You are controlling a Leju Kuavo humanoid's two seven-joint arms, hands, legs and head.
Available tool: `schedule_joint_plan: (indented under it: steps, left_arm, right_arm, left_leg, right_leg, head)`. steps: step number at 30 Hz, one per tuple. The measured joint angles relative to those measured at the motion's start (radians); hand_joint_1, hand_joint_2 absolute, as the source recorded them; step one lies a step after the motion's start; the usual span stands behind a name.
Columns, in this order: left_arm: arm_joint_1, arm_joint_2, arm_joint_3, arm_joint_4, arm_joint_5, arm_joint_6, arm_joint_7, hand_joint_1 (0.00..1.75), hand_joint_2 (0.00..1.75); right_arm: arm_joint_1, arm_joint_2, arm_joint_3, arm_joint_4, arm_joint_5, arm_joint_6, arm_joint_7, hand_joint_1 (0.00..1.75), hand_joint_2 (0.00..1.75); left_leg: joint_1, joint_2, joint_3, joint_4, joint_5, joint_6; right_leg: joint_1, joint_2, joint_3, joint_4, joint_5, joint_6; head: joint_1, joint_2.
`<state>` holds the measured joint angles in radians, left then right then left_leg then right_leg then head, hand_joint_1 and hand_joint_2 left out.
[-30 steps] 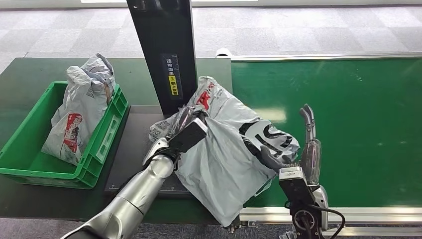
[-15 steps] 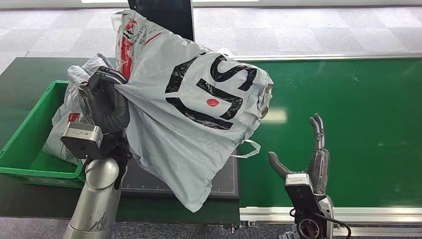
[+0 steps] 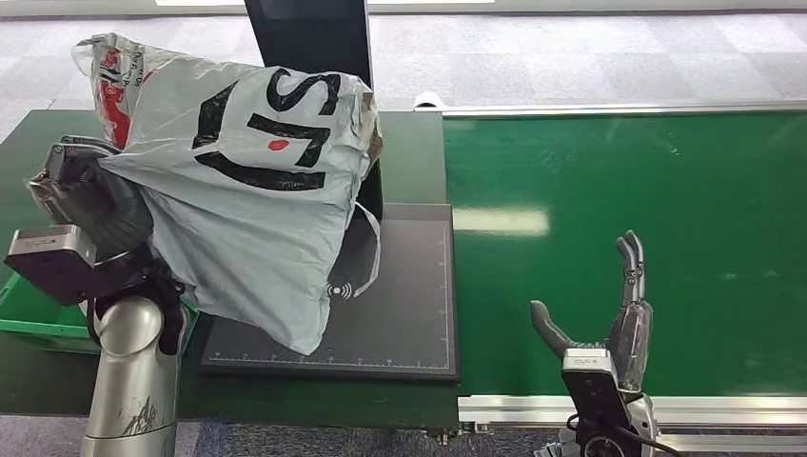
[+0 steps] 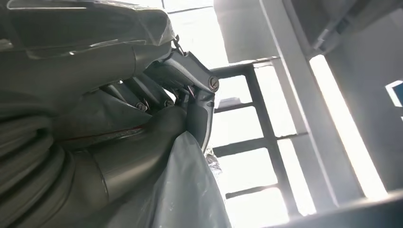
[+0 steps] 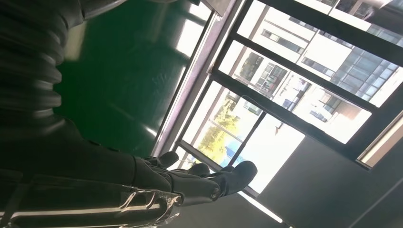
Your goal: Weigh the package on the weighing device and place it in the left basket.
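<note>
With my left hand [image 3: 90, 205] clamped on the grey plastic package [image 3: 252, 181], I hold it above the scale [image 3: 400, 305], the green basket [image 3: 29, 314] drop remaining, right hand [image 3: 609, 328] spread empty.

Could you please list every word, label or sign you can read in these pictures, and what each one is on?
Large black letters on the grey package in the left hand: cut off and tilted, not readable as a word.
Red print at the package's top corner: too small to read.
White wireless symbol on the black weighing device: no words.
</note>
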<state>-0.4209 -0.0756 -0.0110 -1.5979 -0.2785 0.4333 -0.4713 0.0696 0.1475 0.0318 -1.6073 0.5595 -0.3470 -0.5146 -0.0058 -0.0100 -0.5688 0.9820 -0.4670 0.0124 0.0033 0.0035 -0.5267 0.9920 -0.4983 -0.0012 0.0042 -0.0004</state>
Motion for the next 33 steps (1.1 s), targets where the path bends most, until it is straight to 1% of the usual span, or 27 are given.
schedule_joint_plan:
  steps: [3, 8, 13, 16, 20, 24, 27, 33]
  left_arm:
    - [-0.074, 0.027, 0.062, 0.121, -0.039, 0.004, 0.041, 1.75, 1.75]
    - [-0.206, 0.083, 0.155, 0.361, -0.091, 0.023, 0.058, 1.75, 1.75]
    - [-0.323, 0.139, 0.201, 0.598, -0.145, 0.077, 0.062, 1.75, 1.75]
    - [-0.379, 0.165, 0.224, 0.73, -0.153, 0.114, 0.083, 1.75, 1.75]
    - [-0.424, 0.194, 0.246, 0.849, -0.153, 0.134, 0.096, 1.75, 1.75]
    - [-0.447, 0.209, 0.258, 0.912, -0.152, 0.141, 0.098, 1.75, 1.75]
    - [-0.467, 0.22, 0.269, 0.963, -0.153, 0.174, 0.117, 1.75, 1.75]
    - [-0.505, 0.281, 0.301, 1.068, -0.172, 0.238, 0.173, 1.75, 1.75]
  right_arm:
    - [0.002, 0.001, -0.002, -0.004, 0.0, 0.007, 0.0, 0.0, 1.75]
    - [0.0, 0.0, -0.001, -0.003, -0.008, 0.012, 0.0, 0.0, 1.75]
    - [-0.005, -0.001, 0.006, 0.007, -0.017, 0.015, 0.0, 0.0, 1.75]
    - [-0.005, -0.002, 0.015, 0.016, -0.021, 0.014, 0.004, 0.0, 1.75]
    - [-0.005, -0.004, 0.024, 0.028, -0.024, 0.014, 0.012, 0.0, 1.75]
    - [-0.005, -0.005, 0.026, 0.037, -0.026, 0.013, 0.014, 0.0, 1.75]
    - [-0.006, -0.006, 0.028, 0.045, -0.029, 0.01, 0.02, 0.0, 1.75]
    - [-0.006, -0.012, 0.032, 0.06, -0.032, 0.004, 0.027, 0.0, 1.75]
  left_leg:
    - [0.0, 0.0, 0.0, 0.0, 0.001, -0.001]
    - [0.0, 0.001, 0.0, 0.0, 0.002, -0.001]
    - [0.0, 0.001, 0.0, 0.0, 0.002, -0.001]
    - [0.0, 0.001, 0.0, 0.0, 0.002, -0.001]
    - [0.0, 0.002, 0.0, 0.0, 0.002, -0.001]
    - [0.0, 0.002, 0.0, 0.0, 0.002, -0.001]
    - [0.0, 0.002, 0.0, 0.0, 0.002, -0.001]
    - [0.0, 0.003, 0.0, 0.0, 0.002, -0.001]
  right_leg:
    - [0.0, 0.0, 0.0, 0.0, 0.0, 0.0]
    - [0.0, 0.001, 0.0, 0.001, 0.002, -0.001]
    - [0.0, 0.001, 0.0, 0.001, 0.002, -0.001]
    - [0.0, 0.001, 0.0, 0.001, 0.002, -0.001]
    - [0.0, 0.001, 0.0, 0.001, 0.001, -0.001]
    - [0.0, 0.001, 0.0, 0.001, 0.001, -0.001]
    - [0.0, 0.001, 0.0, 0.001, 0.001, -0.001]
    - [0.0, 0.001, 0.0, 0.001, 0.001, -0.002]
  head:
    - [0.0, 0.0]
    - [0.0, 0.0]
    - [0.0, 0.0]
    - [0.0, 0.0]
    - [0.0, 0.0]
    - [0.0, 0.0]
    - [0.0, 0.0]
    - [0.0, 0.0]
